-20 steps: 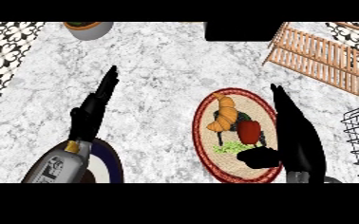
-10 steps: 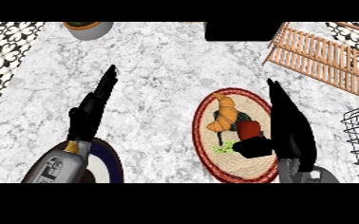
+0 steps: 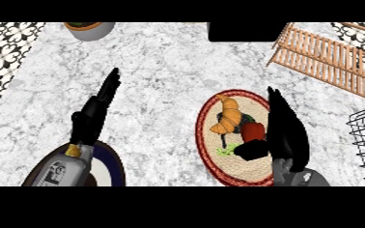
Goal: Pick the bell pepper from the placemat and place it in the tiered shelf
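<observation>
bell pepper (image 3: pixel 251 131) | on placemat (image 3: pixel 235 167), beside right hand (image 3: pixel 287 131) | fingers straight, thumb below it

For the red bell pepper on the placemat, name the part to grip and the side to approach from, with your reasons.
Probably best: grip the bell pepper across its rounded red body, coming from its right, where the right hand stands open; the croissant lies close on its left.

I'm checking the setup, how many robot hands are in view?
2. The left robot hand is open over the counter at left; the right robot hand is over the placemat, beside the pepper.
</observation>
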`<state>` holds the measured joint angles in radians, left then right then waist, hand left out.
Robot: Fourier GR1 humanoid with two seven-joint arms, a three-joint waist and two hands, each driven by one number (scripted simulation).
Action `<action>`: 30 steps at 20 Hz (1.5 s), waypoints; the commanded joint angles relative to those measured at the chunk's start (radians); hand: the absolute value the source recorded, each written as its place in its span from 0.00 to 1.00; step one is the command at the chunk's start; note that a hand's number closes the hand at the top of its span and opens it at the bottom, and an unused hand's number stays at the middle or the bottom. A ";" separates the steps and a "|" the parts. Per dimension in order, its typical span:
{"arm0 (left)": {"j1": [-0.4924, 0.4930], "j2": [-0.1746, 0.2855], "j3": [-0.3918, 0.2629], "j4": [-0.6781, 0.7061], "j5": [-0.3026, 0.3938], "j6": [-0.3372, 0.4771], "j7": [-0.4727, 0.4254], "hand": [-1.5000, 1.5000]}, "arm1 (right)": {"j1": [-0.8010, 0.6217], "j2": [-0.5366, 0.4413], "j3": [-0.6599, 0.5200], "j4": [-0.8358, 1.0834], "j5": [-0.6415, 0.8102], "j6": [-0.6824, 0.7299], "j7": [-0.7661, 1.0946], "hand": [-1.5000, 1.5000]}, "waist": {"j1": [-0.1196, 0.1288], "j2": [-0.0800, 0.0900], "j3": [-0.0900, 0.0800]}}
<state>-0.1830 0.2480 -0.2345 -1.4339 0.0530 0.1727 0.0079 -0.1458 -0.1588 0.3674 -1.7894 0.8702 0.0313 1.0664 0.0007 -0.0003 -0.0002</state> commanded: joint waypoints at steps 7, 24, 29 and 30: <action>0.036 -0.019 0.050 -0.004 -0.032 -0.047 -0.021 0.50 | -0.046 0.089 -0.045 0.031 0.058 0.117 0.105 0.00 | 0.000 0.000 0.000; 0.017 -0.067 0.117 -0.047 -0.079 -0.132 0.054 0.50 | 0.036 0.122 -0.130 0.232 0.121 0.000 -0.119 0.00 | 0.000 0.000 0.000; 0.039 -0.070 0.147 -0.067 -0.099 -0.152 0.037 0.50 | 0.027 0.121 -0.166 0.237 0.115 0.011 -0.142 0.00 | 0.001 0.000 0.000; 0.001 -0.083 0.174 0.034 -0.107 -0.156 -0.006 0.50 | 0.009 0.145 -0.158 0.276 0.128 -0.008 -0.148 0.00 | -0.001 0.000 0.000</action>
<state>-0.1801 0.1596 -0.0998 -1.4221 -0.0530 0.0526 0.0122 -0.1366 -0.0289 0.2208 -1.5497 0.9885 0.0459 0.9404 0.0002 -0.0001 0.0000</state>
